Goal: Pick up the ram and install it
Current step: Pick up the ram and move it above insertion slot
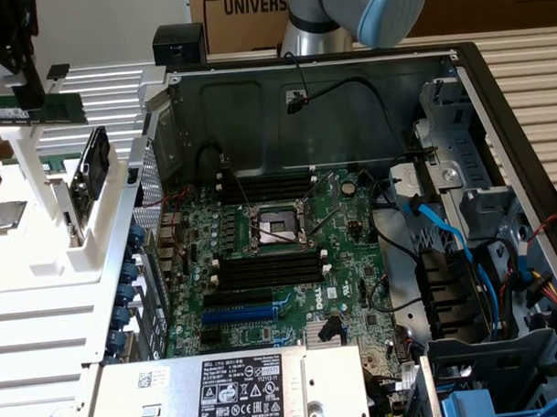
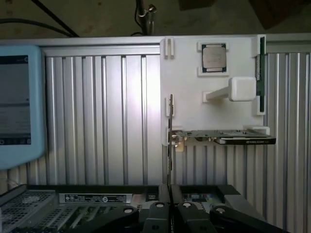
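Note:
The ram (image 1: 39,109) is a long green stick held in my gripper above the white rack (image 1: 52,283), at the exterior view's far left. The wrist view shows the ram (image 2: 261,73) as a thin dark upright strip between my gripper's fingers. My gripper (image 2: 170,206) hangs high over the rack with its fingers closed on the ram. In the exterior view the dark gripper (image 1: 27,81) is just above the ram. The open computer case holds the motherboard (image 1: 285,291), with long black memory slots (image 1: 267,268) either side of the processor socket (image 1: 273,228).
The rack also carries a square silver processor (image 2: 214,57) and a graphics card (image 2: 223,138) standing on edge. A blue-framed tablet (image 2: 19,102) lies on the ribbed metal table. Blue and black cables (image 1: 442,232) and drive cages crowd the case's right side. A power supply (image 1: 245,390) sits in front.

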### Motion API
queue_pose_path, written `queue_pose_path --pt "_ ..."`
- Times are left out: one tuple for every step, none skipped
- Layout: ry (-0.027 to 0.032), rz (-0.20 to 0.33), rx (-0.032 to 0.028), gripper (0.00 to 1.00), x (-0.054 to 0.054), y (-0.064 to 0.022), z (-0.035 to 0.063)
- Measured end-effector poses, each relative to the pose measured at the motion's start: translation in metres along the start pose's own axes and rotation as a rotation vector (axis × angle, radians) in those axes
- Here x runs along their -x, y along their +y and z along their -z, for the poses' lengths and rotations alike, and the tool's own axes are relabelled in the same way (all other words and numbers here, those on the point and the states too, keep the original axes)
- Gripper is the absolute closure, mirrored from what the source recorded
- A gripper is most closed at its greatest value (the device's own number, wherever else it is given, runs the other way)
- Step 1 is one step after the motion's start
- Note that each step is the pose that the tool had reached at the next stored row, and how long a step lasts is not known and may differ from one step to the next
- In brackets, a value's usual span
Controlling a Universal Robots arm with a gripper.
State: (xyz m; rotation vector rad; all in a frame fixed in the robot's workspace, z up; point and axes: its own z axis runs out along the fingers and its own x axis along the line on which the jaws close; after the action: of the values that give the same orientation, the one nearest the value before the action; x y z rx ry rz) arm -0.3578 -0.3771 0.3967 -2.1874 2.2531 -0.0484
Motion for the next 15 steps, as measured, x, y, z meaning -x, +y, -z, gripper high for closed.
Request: queue_pose_path --pt "-0.0002 0.000 -0.0002 0.87 0.000 -0.0023 0.0007" --pt "-0.0005 0.000 -0.0007 0.87 0.000 -0.0069 0.0019" --pt "-0.0006 0.000 -0.0011 0.87 0.000 -0.0093 0.0025" --pt "-0.0007 0.000 -0.0013 0.87 0.000 -0.0117 0.0031" --pt "-0.0008 0.000 -0.0016 0.87 0.000 -0.0143 0.0037" --pt "-0.0007 0.000 -0.0018 0.87 0.000 -0.0170 0.0044" --pt "-0.0008 0.000 -0.0020 0.87 0.000 -0.0196 0.0050" --pt "-0.0008 0.000 -0.0022 0.87 0.000 -0.0225 0.0056" --pt "-0.0008 0.000 -0.0024 0.87 0.000 -0.0252 0.0062" --pt "-0.0008 0.000 -0.0025 0.87 0.000 -0.0281 0.0067" --pt "-0.0008 0.000 -0.0026 0.87 0.000 -0.0341 0.0077" --pt "-0.0008 0.000 -0.0027 0.87 0.000 -0.0369 0.0082" --pt "-0.0008 0.000 -0.0028 0.87 0.000 -0.0397 0.0087" --pt "-0.0009 0.000 -0.0030 0.87 0.000 -0.0425 0.0091" --pt "-0.0008 0.000 -0.0032 0.87 0.000 -0.0452 0.0096"
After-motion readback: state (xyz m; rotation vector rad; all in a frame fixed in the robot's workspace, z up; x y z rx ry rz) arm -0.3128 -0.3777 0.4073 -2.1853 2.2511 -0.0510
